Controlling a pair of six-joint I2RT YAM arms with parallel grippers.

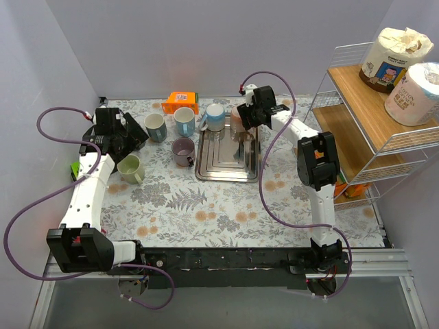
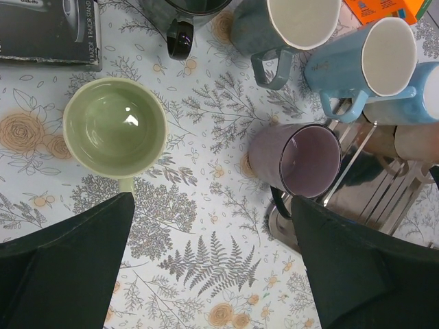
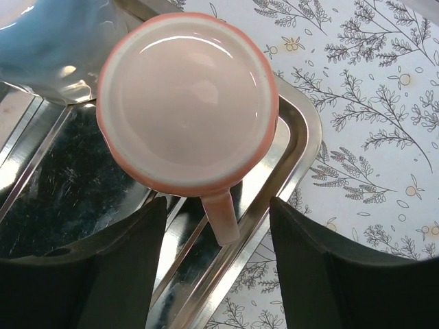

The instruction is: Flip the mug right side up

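Observation:
A pink mug (image 3: 188, 103) stands upside down in the far right corner of the steel tray (image 3: 291, 147), its flat base facing up and its handle (image 3: 223, 218) pointing toward my right gripper (image 3: 216, 274). That gripper is open, one finger on each side of the handle without touching it. In the top view the pink mug (image 1: 236, 120) sits just under the right gripper (image 1: 247, 133). My left gripper (image 2: 212, 267) is open and holds nothing, hovering over the patterned cloth between an upright green mug (image 2: 115, 127) and a purple mug (image 2: 302, 159).
Two light blue mugs (image 1: 184, 120) (image 1: 215, 116) and a grey mug (image 1: 156, 126) stand in a row at the back. Behind them lies an orange box (image 1: 181, 101). A black box (image 2: 48, 31) lies at the left. A wire shelf (image 1: 357, 130) with paper rolls stands at the right.

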